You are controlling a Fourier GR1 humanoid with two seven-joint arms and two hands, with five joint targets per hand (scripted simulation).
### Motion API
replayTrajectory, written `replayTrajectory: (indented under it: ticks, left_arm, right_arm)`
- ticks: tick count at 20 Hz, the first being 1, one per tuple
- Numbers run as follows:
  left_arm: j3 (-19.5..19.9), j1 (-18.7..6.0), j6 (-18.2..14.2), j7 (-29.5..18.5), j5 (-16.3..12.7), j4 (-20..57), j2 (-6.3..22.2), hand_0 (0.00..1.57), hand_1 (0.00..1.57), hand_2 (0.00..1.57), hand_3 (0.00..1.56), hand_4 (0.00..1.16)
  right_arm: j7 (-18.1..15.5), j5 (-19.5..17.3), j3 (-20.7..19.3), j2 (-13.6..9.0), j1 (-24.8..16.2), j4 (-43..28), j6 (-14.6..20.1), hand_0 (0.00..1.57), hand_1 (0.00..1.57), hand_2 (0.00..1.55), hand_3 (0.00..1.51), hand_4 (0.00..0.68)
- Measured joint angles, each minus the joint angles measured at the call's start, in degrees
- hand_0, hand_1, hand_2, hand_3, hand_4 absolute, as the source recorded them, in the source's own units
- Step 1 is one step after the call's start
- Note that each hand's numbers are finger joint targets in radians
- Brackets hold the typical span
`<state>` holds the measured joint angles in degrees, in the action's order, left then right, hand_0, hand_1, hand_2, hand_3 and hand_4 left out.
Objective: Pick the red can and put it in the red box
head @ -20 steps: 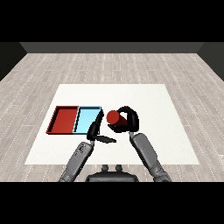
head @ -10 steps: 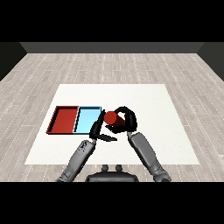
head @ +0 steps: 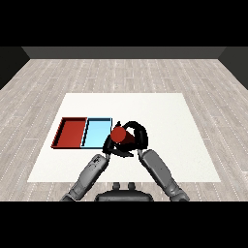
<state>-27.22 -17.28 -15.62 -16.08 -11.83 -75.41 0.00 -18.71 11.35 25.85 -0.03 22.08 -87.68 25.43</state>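
Beside the light blue tray (head: pixel 96 132), the right hand (head: pixel 136 138) grips the red can (head: pixel 121 135).

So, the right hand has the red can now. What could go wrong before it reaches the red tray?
1. The red can lies tilted in the right hand; it might slip on the way.
2. The light blue tray sits between the can and the red tray, so an early release could put it in the wrong tray.
3. The left hand is close below the can and might be bumped.
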Motion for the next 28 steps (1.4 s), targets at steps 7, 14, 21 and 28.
replayTrajectory:
  ticks: [7, 14, 21, 28]
  left_arm:
    - [-2.0, -2.4, -1.2, -0.4, -3.0, 1.9, 0.0, 0.00, 0.00, 0.00, 0.00, 0.00]
    - [-3.4, -3.9, -2.8, -2.0, -6.1, 4.2, 0.9, 0.00, 0.00, 0.00, 0.00, 0.66]
    - [-4.0, -3.2, -11.4, -1.4, -8.3, 3.1, 1.1, 1.57, 1.57, 1.56, 1.47, 1.12]
    - [-3.2, -4.3, -13.3, -2.7, -8.3, 4.7, 0.4, 1.57, 1.57, 1.55, 1.47, 1.14]
  right_arm:
    - [-2.4, 3.1, 3.9, 0.0, 0.6, 0.4, 2.5, 1.53, 1.53, 1.46, 1.42, 0.658]
    - [-2.6, 4.3, 7.5, -0.5, 4.4, 3.1, 7.3, 1.51, 1.51, 1.46, 1.40, 0.642]
    - [-1.8, 4.8, 5.9, -0.7, 6.5, 4.6, 6.2, 1.49, 1.49, 1.45, 1.39, 0.654]
    - [0.5, 2.8, 6.1, -0.4, 4.5, 1.4, 6.8, 1.48, 1.48, 1.44, 1.39, 0.642]
